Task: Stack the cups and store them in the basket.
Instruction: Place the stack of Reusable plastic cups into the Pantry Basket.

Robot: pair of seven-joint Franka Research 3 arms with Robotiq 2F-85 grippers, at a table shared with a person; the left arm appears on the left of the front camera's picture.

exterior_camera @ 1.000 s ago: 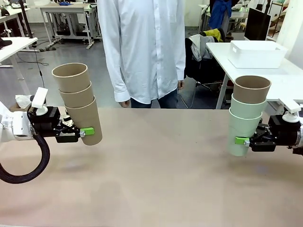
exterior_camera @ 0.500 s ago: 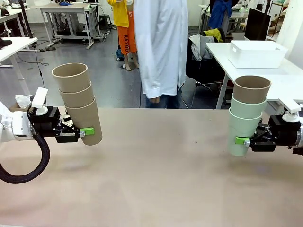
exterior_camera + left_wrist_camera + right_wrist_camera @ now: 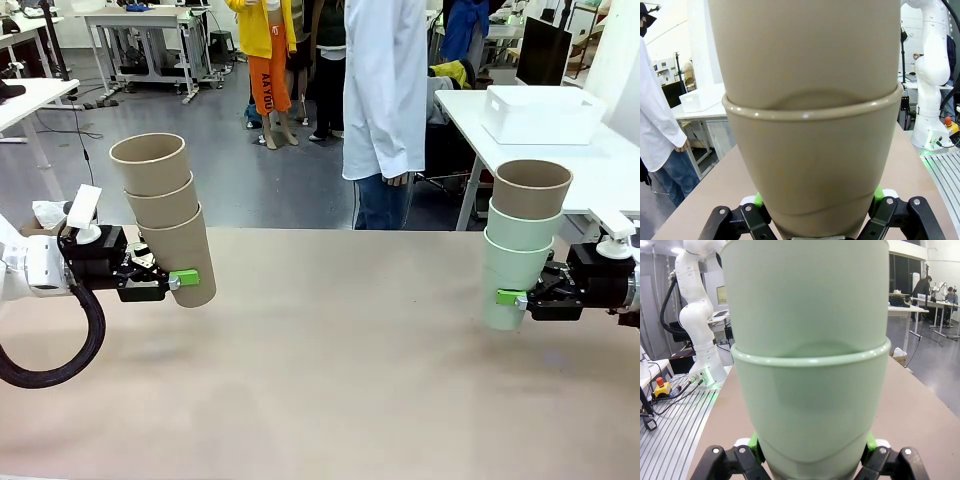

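So the left hand is clamped tight around the bottom cup of a stack of three brown-tan cups. It's held up off the table over on the left side, and the stack leans a bit, with its top tipped toward the left. The right hand has the same kind of grip on the other side, closed around the lowest cup of a mixed stack: two mint green cups with a brown one nested on top, pretty much upright. The white basket sits on a separate white table at the far right, well apart from both stacks. A person in a white shirt stands past the far edge.
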